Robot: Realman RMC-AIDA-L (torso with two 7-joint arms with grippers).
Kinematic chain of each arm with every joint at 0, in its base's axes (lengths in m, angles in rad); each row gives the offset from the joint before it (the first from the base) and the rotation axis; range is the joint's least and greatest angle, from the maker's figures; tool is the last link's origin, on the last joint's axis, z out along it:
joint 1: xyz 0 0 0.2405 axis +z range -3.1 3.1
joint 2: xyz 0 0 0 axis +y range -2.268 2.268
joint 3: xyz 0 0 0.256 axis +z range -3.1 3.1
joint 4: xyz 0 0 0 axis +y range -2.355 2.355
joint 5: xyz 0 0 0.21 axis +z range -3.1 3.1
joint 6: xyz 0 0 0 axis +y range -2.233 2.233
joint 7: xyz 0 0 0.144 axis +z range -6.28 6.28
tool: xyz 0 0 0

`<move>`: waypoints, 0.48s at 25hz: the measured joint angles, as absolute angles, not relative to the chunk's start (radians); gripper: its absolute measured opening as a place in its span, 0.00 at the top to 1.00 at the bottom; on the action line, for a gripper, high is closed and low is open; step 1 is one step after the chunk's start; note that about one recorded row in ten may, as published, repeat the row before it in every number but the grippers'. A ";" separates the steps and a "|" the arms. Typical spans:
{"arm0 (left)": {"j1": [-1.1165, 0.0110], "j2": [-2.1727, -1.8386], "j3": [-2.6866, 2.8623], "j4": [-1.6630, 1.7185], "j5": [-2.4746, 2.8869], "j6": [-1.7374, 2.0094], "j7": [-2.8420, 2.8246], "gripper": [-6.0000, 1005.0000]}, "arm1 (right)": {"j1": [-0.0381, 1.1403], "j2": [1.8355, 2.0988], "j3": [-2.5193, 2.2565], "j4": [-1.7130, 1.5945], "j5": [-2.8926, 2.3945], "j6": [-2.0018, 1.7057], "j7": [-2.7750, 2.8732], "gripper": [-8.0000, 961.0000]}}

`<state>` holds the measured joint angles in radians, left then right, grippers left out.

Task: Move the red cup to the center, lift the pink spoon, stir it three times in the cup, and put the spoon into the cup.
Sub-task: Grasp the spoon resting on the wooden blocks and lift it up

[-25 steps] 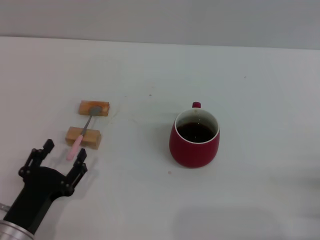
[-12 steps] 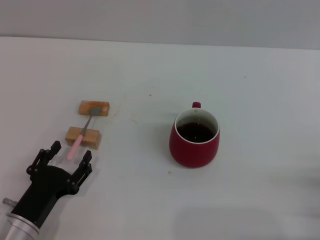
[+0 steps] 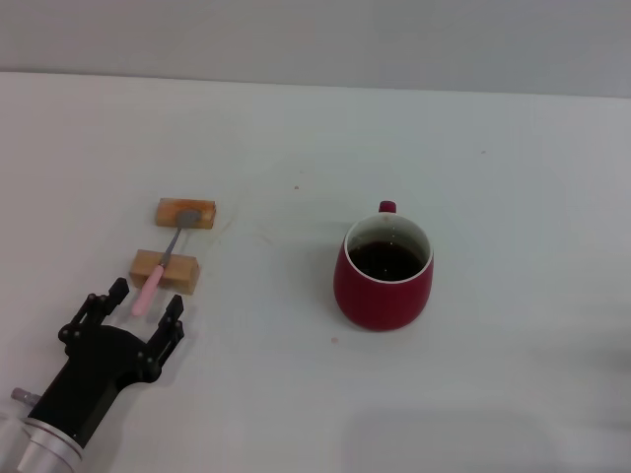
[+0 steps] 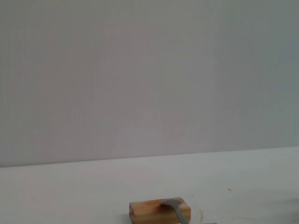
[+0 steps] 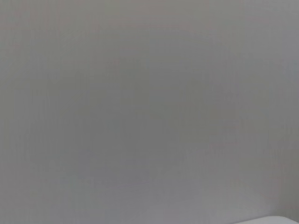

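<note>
I see a plain white counter (image 3: 513, 177) against a grey wall (image 3: 315, 34). The cup (image 3: 383, 289) is dark red with a white inner rim and near-black liquid. The spoon (image 3: 163, 263) has a pale pink handle and grey bowl, over two tan blocks (image 3: 185, 212). My left hand (image 3: 145, 304) is black.

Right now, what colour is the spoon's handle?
Light pink; the pink spoon shows best in the head view.
</note>
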<state>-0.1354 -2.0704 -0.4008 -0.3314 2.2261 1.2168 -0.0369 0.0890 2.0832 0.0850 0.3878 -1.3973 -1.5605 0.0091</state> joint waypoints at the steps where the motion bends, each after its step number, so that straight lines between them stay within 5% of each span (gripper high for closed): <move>1: -0.135 -2.070 -0.401 -0.331 2.226 1.217 -0.036 0.39 | 0.089 2.083 0.085 0.388 -1.397 -1.560 0.009 0.99; 12: -0.135 -2.071 -0.406 -0.329 2.226 1.216 -0.036 0.40 | 0.089 2.082 0.083 0.388 -1.398 -1.560 0.009 0.99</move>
